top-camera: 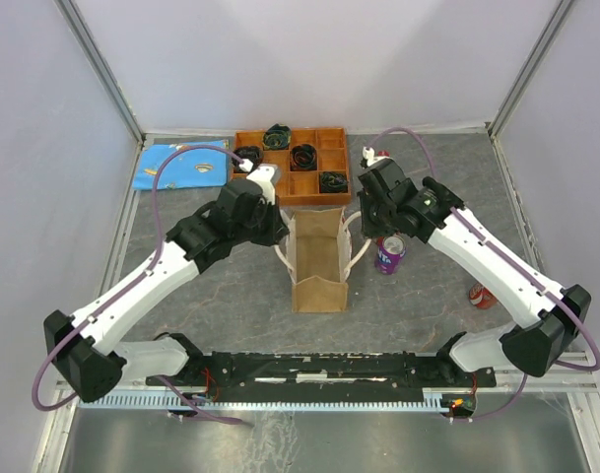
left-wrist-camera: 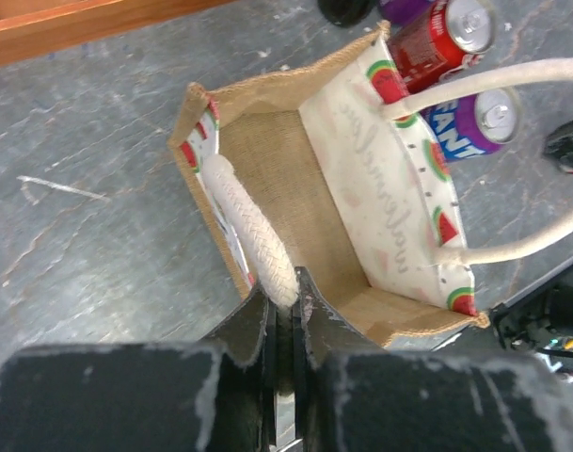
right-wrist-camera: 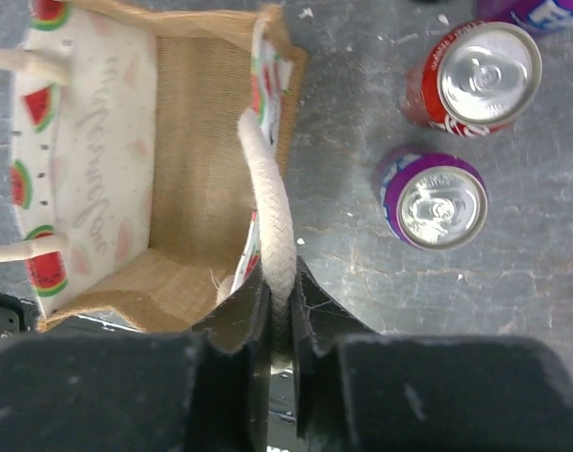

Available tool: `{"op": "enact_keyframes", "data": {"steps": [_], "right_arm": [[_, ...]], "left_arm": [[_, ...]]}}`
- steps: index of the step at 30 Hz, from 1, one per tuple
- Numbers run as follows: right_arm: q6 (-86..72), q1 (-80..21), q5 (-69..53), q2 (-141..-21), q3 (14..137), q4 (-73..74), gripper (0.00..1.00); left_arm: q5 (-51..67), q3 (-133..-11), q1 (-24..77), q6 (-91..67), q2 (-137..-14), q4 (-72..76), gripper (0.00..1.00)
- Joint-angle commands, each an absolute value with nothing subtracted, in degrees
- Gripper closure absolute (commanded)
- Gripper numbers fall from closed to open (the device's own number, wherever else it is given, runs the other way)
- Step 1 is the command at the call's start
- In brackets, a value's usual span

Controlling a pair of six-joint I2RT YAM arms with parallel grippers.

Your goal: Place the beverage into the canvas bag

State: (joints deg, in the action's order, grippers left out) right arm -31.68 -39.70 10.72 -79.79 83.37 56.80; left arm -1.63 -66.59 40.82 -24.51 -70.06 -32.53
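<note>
Right wrist view: right claw (right-wrist-camera: 279, 282) was clamped on the right handle (right-wrist-camera: 270, 202) of the bag (right-wrist-camera: 197, 141); left claw (left-wrist-camera: 282, 287) pinched the left handle (left-wrist-camera: 251, 226). Bag stood open on the desk (top-camera: 231, 305). Just right of it, outside, the purple can (right-wrist-camera: 435, 200) and red can (right-wrist-camera: 474, 75) stood upright, axes vertical. I judged the right arm nearer; that claw would have to release its handle first.

The left tool (left-wrist-camera: 284, 282) pinches a rope handle (left-wrist-camera: 253, 221) of the canvas bag (left-wrist-camera: 258, 141); red can (left-wrist-camera: 437, 42) and purple can (left-wrist-camera: 474, 127) (perhaps touching) beyond.
</note>
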Motion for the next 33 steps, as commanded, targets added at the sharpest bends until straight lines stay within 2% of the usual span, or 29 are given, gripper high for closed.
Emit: {"op": "enact_keyframes", "data": {"steps": [1,3,7,21,29,31,33], "right_arm": [[-31.09,-39.98,15.94,-76.56,81.92,58.96,0.93],[-30.63,-39.94,17.92,-76.00,81.24,60.15,0.98],[-29.18,-39.44,21.21,-74.88,79.80,62.22,1.00],[-26.21,-32.90,21.62,-71.84,72.64,62.71,1.00],[-25.51,-32.10,19.87,-72.45,72.60,61.05,1.00],[-25.16,-32.11,18.26,-72.68,73.07,60.11,0.96],[-24.78,-32.10,16.94,-72.84,73.65,59.41,0.80]], "left_arm": [[-5.03,-64.46,38.70,-20.34,-65.31,-34.69,0.97],[-5.81,-63.81,38.29,-19.34,-64.37,-35.19,0.97],[-7.57,-61.70,37.50,-17.38,-62.73,-35.45,0.97],[-13.17,-51.55,35.66,-11.69,-54.50,-35.35,0.97],[-12.57,-51.09,34.87,-11.19,-51.39,-37.01,0.97],[-10.73,-51.69,34.89,-11.22,-52.16,-36.85,0.97],[-8.64,-51.96,34.91,-11.07,-52.97,-36.22,0.96]]}}
